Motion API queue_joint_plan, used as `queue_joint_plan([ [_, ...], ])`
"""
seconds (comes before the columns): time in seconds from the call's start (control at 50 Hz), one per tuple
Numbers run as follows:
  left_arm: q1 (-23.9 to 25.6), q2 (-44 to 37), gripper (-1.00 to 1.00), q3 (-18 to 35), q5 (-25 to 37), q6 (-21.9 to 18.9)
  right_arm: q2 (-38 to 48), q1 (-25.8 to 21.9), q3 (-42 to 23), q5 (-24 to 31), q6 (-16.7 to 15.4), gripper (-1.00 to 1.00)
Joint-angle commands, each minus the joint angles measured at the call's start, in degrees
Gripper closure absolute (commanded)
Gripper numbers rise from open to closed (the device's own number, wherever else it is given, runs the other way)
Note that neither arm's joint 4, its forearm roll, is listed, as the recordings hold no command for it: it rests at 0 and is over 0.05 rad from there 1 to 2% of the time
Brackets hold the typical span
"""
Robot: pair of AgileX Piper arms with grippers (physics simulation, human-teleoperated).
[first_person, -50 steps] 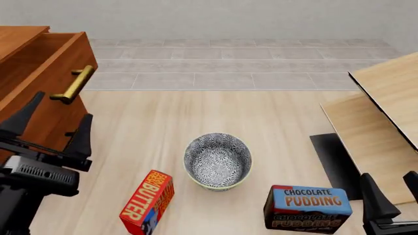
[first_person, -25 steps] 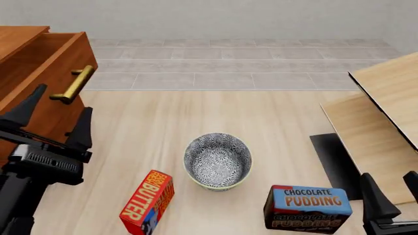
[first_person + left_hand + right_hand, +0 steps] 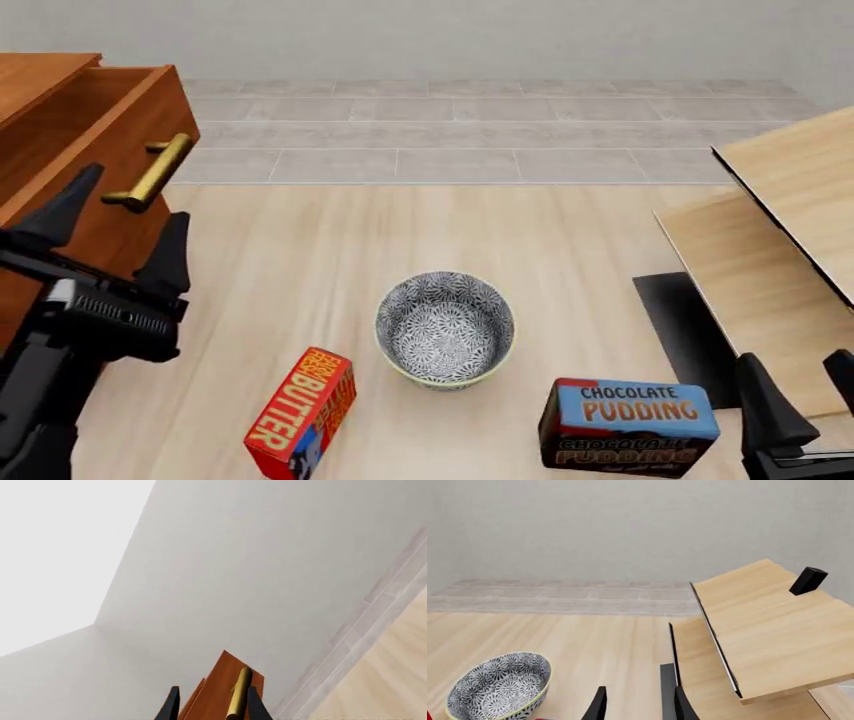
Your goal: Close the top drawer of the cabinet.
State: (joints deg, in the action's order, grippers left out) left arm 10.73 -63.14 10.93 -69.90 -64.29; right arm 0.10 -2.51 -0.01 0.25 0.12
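Note:
The reddish-brown cabinet (image 3: 40,75) stands at the far left of the front view. Its top drawer (image 3: 160,115) is pulled out, showing a long brass bar handle (image 3: 151,172). My left gripper (image 3: 120,228) is open just in front of the drawer front, below the handle. The left wrist view shows the drawer front (image 3: 215,692) and the handle (image 3: 239,692) between the spread fingers of the left gripper (image 3: 212,710). My right gripper (image 3: 801,395) is open low at the right edge, holding nothing; the right gripper (image 3: 639,707) points toward the floor and pale furniture.
A patterned bowl (image 3: 445,327) sits mid-floor, also seen as the bowl (image 3: 497,685). A butter box (image 3: 302,412) and a chocolate pudding box (image 3: 629,425) stand in front. Pale light-wood furniture (image 3: 774,240) fills the right side.
My left gripper has risen and shifted slightly forward toward the drawer front. The right arm, drawer and other objects have not moved.

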Motion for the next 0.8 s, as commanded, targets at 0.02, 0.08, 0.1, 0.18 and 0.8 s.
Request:
queue_joint_plan([
  [0.02,-0.7,-1.35,-1.0,0.68,0.0,-1.24,0.02,-0.04,0.0,0.06,-0.01,-1.0],
  [0.08,-0.79,-1.29,-1.0,0.68,0.0,-1.67,0.04,-0.04,0.0,0.08,-0.05,-1.0],
  [0.1,-0.84,-1.38,-1.0,0.7,0.01,-1.77,0.05,-0.03,0.0,0.08,-0.05,-1.0],
  [0.18,-1.05,-2.13,-1.0,1.1,0.01,-2.03,0.12,0.01,0.0,0.07,-0.12,-1.0],
  [0.8,-3.31,-6.12,-1.0,3.63,0.01,-2.17,0.36,-0.04,0.0,0.11,-0.35,-1.0],
])
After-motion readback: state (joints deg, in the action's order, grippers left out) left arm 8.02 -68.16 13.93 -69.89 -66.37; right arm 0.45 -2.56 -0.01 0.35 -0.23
